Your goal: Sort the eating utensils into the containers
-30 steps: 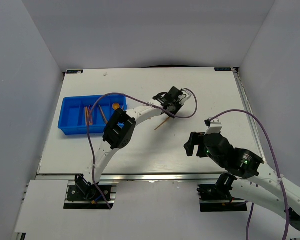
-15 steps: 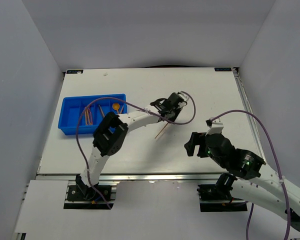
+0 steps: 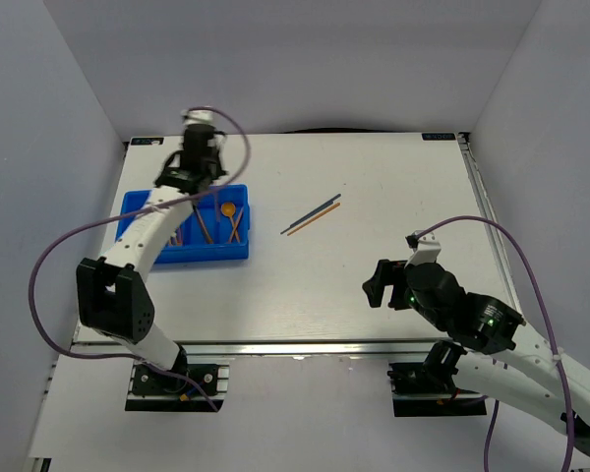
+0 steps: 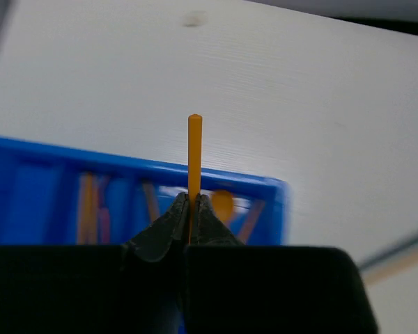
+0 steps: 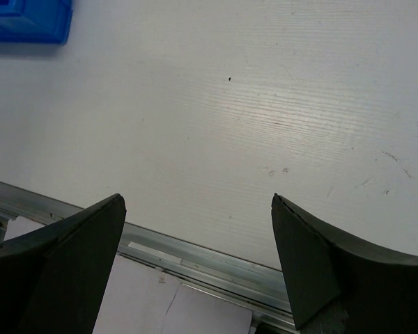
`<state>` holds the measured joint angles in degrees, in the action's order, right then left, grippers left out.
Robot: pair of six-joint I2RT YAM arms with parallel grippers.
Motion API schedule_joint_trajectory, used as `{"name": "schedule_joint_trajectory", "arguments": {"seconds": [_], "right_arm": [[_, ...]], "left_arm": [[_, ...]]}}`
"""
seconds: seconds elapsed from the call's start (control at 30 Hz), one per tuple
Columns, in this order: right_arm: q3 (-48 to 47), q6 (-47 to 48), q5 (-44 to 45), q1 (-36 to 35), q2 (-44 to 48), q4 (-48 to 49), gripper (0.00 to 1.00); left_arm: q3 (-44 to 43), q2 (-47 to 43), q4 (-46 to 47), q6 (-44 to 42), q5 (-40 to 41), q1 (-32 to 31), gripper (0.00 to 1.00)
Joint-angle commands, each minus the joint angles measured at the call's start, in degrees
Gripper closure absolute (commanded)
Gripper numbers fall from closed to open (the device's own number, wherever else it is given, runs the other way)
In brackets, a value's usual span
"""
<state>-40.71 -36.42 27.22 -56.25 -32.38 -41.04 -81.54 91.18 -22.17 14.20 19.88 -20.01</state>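
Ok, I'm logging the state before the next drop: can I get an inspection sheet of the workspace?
Surface: white table, lightly scuffed.
Job's things: blue tray holds an orange spoon and sticks; two sticks lie loose on the table, side by side.
Clutter: nothing seen.
Pincers: left pincer shut on an orange stick above the tray; right pincer open over the table.
Cables: purple cables loop off both arms.
Surroundings: plain grey walls.

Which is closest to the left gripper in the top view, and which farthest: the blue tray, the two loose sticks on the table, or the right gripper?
1. Blue tray, at the left, just under the left gripper, which pinches an orange stick.
2. Two loose sticks, mid-table, right of the tray.
3. Right gripper, near edge, right side.
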Motion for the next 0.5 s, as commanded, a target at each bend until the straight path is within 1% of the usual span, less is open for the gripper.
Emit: {"name": "schedule_joint_trajectory", "arguments": {"seconds": [0.0, 0.03, 0.07, 0.13, 0.17, 0.23, 0.37, 0.47], "right_arm": [[-2.4, 1.5, -1.0, 0.3, 0.7, 2.3, 0.11], [-2.3, 1.9, -1.2, 0.3, 0.7, 2.5, 0.11], [-2.1, 2.0, -1.4, 0.3, 0.6, 3.2, 0.11], [-2.1, 2.4, -2.3, 0.3, 0.3, 4.0, 0.11], [-2.1, 2.6, -2.7, 0.3, 0.2, 4.5, 0.11], [-1.8, 2.8, -4.3, 0.3, 0.0, 5.8, 0.11], [-0.8, 3.0, -6.7, 0.3, 0.0, 7.7, 0.11], [0.0, 2.9, -9.4, 0.3, 0.0, 9.6, 0.11]], "left_arm": [[1.7, -3.0, -4.6, 0.0, 3.3, 10.8, 1.00], [1.7, -2.8, -5.0, 0.1, 2.9, 13.1, 1.00], [2.1, -2.8, -5.0, 0.1, 1.2, 17.6, 1.00], [3.7, -2.8, -2.9, -0.6, 1.6, 20.9, 1.00], [4.3, -2.8, -1.7, -1.0, 1.5, 24.8, 1.00], [4.6, -2.1, 1.0, -2.1, 0.4, 27.8, 1.00], [5.5, 0.3, 9.1, -5.3, 2.1, 28.5, 1.00], [5.4, 2.4, 13.6, -8.3, 0.7, 29.6, 1.00]]}}
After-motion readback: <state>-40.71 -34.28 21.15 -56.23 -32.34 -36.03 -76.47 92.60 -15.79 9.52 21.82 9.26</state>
